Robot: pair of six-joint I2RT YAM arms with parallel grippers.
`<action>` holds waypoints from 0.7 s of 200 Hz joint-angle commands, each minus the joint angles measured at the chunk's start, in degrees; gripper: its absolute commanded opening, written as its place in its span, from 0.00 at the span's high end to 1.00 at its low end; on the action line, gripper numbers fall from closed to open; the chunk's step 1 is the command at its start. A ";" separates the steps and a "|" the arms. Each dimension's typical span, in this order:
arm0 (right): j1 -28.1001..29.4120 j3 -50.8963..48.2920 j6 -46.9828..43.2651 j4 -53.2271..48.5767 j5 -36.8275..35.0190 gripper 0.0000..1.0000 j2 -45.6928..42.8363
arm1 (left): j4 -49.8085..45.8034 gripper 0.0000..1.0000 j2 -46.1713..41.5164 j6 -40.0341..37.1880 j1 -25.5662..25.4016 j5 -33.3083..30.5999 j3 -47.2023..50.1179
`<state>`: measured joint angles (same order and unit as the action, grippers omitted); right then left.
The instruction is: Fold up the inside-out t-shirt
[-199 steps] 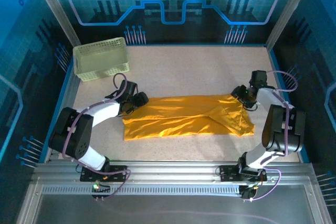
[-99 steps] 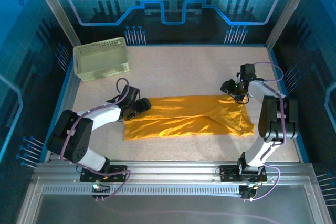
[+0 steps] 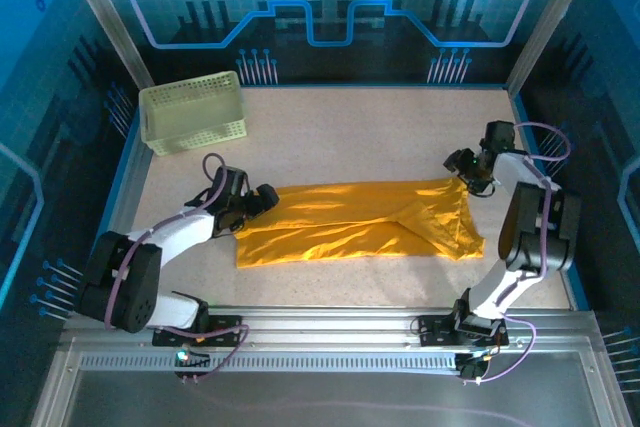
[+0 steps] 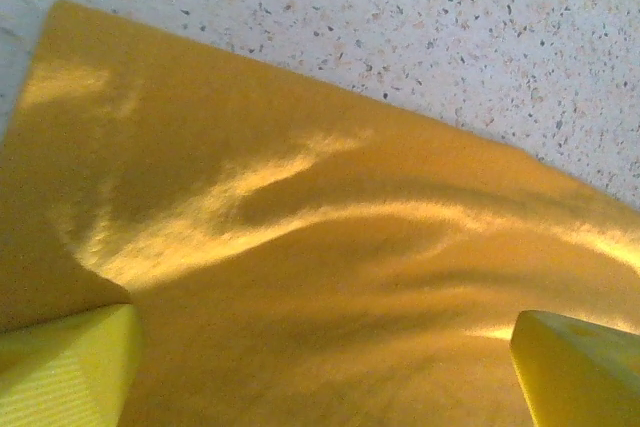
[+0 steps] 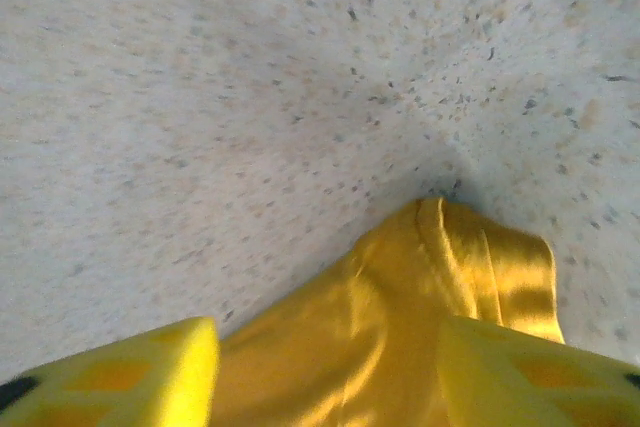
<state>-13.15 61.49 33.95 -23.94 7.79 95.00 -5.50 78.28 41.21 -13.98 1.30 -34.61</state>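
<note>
one inside-out t-shirt (image 3: 360,222), mustard yellow, is seen spread in a long flat band across the middle of the one speckled table (image 3: 360,127), its length running from left to right. one pale green lattice basket (image 3: 192,112) is set at the far left corner of the table, well apart from the shirt.

two arms are counted, each with one gripper. the left gripper (image 3: 262,197) is placed at the left end of the shirt, at its far edge. in the left wrist view this gripper (image 4: 320,367) is shown with its jaws spread wide, two yellow fingers (image 4: 65,372) at opposite sides of the picture, and nothing is held; the cloth (image 4: 330,277) is laid flat beneath and between them, in soft ripples.

the right gripper (image 3: 462,169) is placed at the far right corner of the shirt. in the right wrist view its jaws (image 5: 330,377) are seen parted about halfway, two fingers set astride a bunched, hemmed corner of the cloth (image 5: 420,317). nothing is seen clamped.
</note>
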 commanded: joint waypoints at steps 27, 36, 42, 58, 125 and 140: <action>0.49 -8.55 -5.46 -11.92 -4.87 0.13 -14.67 | -6.48 0.01 -2.98 -3.08 -0.70 -1.68 -3.15; 0.41 -9.96 -5.42 -13.06 -5.72 0.11 -15.77 | -5.68 0.01 -2.30 -2.67 -0.85 -1.04 -2.92; 0.41 -10.72 -5.31 -13.46 -5.94 0.10 -16.14 | -5.04 0.01 -1.35 -2.38 -0.83 -0.13 -2.87; 0.50 -13.08 -4.89 -14.01 -5.81 0.02 -16.56 | -2.86 0.01 1.68 -1.44 -0.87 1.70 -2.74; 3.45 -11.75 -4.64 -13.78 -10.00 0.00 -8.85 | -1.28 0.01 15.18 -0.43 2.88 2.86 -7.38; 4.42 -9.65 -5.46 -13.85 -11.43 0.03 -6.57 | -2.64 0.01 16.44 -0.73 3.32 0.77 -8.90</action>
<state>-10.48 48.25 29.65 -36.71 -0.47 85.49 -3.97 90.43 40.18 -12.01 3.05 -43.29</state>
